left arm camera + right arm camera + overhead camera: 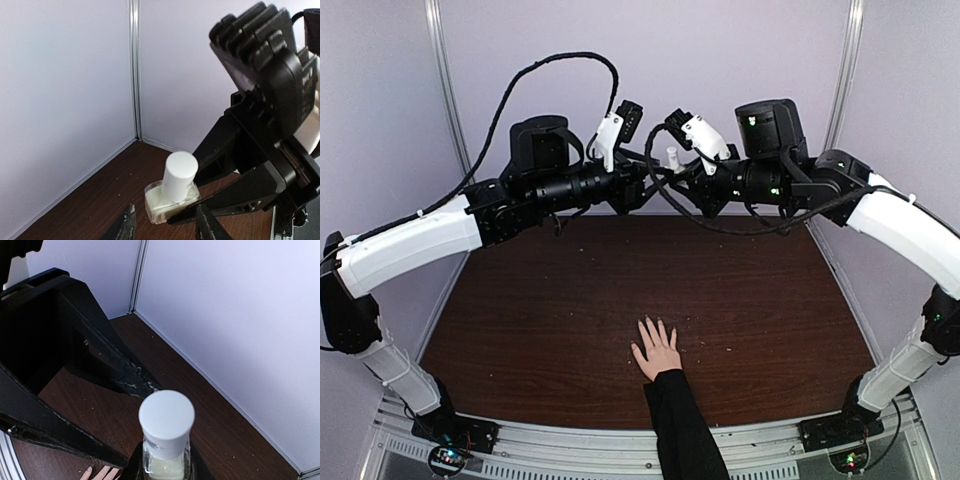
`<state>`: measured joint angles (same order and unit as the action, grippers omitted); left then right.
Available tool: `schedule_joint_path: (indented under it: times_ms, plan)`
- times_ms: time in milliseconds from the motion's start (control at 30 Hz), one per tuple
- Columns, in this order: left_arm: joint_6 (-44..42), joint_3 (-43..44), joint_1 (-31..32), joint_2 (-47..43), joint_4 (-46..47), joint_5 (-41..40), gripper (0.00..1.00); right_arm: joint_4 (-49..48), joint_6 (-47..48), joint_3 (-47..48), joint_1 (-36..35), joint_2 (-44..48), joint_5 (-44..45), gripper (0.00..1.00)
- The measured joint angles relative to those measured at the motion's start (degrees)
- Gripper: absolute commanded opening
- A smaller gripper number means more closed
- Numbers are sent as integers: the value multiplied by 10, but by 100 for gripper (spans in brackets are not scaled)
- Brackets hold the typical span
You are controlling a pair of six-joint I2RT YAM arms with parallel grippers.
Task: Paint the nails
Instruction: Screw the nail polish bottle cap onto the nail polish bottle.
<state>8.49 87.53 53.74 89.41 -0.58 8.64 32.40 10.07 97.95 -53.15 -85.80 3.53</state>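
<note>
Both my grippers meet raised near the back wall. My right gripper (pixel 166 471) is clenched on a small bottle (pixel 160 205) with a white cap (pixel 178 175). My left gripper (pixel 165 220) is released, its fingers spread close by the bottle. The nails (pixel 653 324) belong to a spread hand (pixel 656 355) lying flat near the table's (pixel 520 320) front edge, with bare wood all around it.

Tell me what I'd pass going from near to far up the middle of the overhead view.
Black sleeve → hand → bare stretch of table → small white-capped bottle, raised off the table.
</note>
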Motion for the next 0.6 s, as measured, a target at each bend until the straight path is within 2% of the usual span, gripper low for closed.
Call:
schedule_joint_path:
  times_ms: [600]
  plan:
    - [11, 0, 1, 0, 36, -10, 34, -4, -4, -1, -25, -18, 70, 0]
